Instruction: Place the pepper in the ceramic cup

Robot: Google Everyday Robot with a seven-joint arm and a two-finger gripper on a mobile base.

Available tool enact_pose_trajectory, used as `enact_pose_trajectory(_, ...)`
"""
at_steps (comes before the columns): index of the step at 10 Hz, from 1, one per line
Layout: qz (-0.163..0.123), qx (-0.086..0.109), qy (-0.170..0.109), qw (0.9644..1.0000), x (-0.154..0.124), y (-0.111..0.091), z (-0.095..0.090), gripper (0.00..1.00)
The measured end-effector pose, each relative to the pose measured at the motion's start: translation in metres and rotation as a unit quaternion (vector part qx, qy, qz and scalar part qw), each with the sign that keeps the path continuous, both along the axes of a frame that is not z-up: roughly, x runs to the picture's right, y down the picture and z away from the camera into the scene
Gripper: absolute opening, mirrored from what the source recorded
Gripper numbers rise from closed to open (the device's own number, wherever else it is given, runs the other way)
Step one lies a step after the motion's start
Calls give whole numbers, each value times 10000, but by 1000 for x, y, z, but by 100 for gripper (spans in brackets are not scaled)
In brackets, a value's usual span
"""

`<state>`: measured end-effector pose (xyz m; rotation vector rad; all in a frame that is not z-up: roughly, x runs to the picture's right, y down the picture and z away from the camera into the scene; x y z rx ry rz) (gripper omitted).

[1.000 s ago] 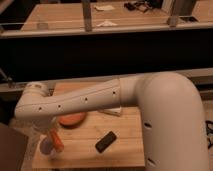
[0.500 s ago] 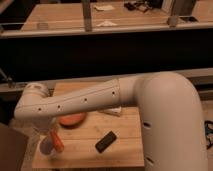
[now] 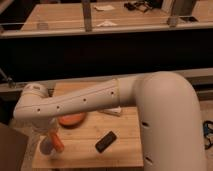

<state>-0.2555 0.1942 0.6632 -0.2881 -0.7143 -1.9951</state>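
Observation:
The slim orange-red pepper [image 3: 57, 142] hangs tilted at the lower left of the wooden table [image 3: 120, 150], right at the pale ceramic cup [image 3: 45, 148]; its lower end sits at the cup's right rim. My gripper [image 3: 51, 134] reaches down from the white arm's wrist [image 3: 35, 102] just above the pepper and cup. I cannot tell whether the pepper is in the cup or beside it.
A wide flat orange dish [image 3: 73, 120] lies on the table under the forearm. A black rectangular block [image 3: 106, 141] lies right of the cup. A white flat item [image 3: 113, 111] lies near the arm. A dark counter and rail stand behind the table.

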Motion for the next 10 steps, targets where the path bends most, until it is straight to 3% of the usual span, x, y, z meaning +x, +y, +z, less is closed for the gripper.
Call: enact_pose_trajectory(10,-172,-12,-62,9998,-1,5,1,11)
